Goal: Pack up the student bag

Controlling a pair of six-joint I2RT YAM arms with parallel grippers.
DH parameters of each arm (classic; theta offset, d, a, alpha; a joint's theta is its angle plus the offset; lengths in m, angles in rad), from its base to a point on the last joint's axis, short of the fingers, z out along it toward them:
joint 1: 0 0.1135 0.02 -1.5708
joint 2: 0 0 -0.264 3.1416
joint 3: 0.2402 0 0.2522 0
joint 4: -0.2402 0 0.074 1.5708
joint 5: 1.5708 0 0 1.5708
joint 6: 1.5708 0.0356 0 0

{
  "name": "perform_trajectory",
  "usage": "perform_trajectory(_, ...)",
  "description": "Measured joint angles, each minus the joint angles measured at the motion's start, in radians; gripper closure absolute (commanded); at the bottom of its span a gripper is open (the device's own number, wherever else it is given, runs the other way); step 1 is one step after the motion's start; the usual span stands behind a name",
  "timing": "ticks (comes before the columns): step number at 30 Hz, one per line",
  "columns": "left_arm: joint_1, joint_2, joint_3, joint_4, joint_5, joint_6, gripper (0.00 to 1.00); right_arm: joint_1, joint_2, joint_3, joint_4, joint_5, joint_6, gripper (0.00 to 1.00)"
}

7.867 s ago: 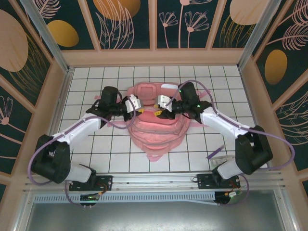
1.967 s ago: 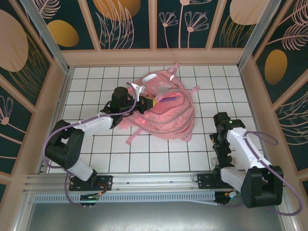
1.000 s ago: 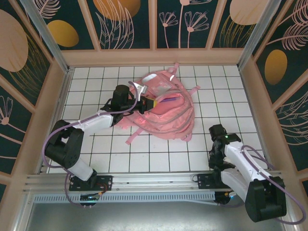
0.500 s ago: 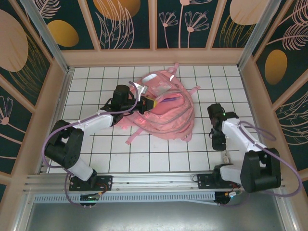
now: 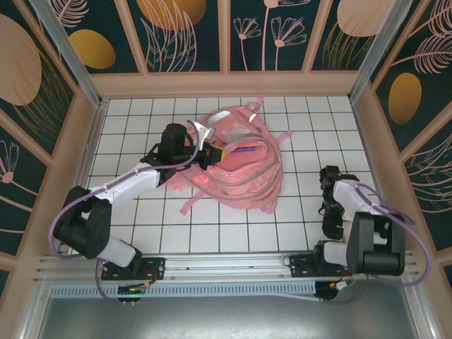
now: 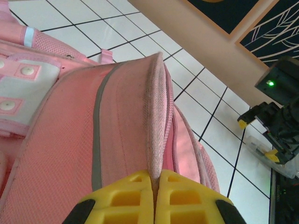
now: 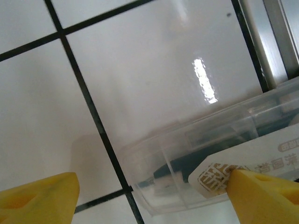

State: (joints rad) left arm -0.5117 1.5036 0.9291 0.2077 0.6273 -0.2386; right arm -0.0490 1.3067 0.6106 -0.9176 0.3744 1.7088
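Student bag clamped in L end effector; R end effector apart over case.

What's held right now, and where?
Left gripper pinches the student bag by a raised fabric edge. Right gripper, jaws open over a clear case, holds nothing.

A clear plastic case lies on the white tiled table.

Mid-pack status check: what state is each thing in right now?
student bag: lying on the tiles, one pocket open, its rim pinched.
left gripper: shut on the student bag's pocket rim.
right gripper: open above the clear case.
clear case: flat on the tiles, not gripped.
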Motion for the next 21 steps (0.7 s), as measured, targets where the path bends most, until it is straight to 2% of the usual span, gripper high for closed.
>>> perform_trajectory(6,0.000,-0.005,-0.022,0.001,-0.001,-0.001,1.00,0.114,0.167,0.093,0.075,0.069,-0.238,0.17)
perform_trajectory(10,0.000,-0.011,-0.030,0.001,-0.007,-0.001,1.00,0.171,0.222,0.188,0.138,0.081,-0.296,0.10)
perform_trajectory(15,0.000,-0.011,-0.030,0.000,-0.007,0.002,1.00,0.095,0.201,0.192,0.188,0.058,-0.278,0.08)
perform_trajectory(18,0.000,-0.013,-0.030,-0.004,-0.008,0.009,1.00,0.040,0.137,0.137,0.207,0.036,-0.283,0.08)
perform_trajectory(21,0.000,-0.016,-0.030,-0.008,-0.008,0.019,1.00,0.031,0.075,0.121,0.198,0.005,-0.287,0.06)
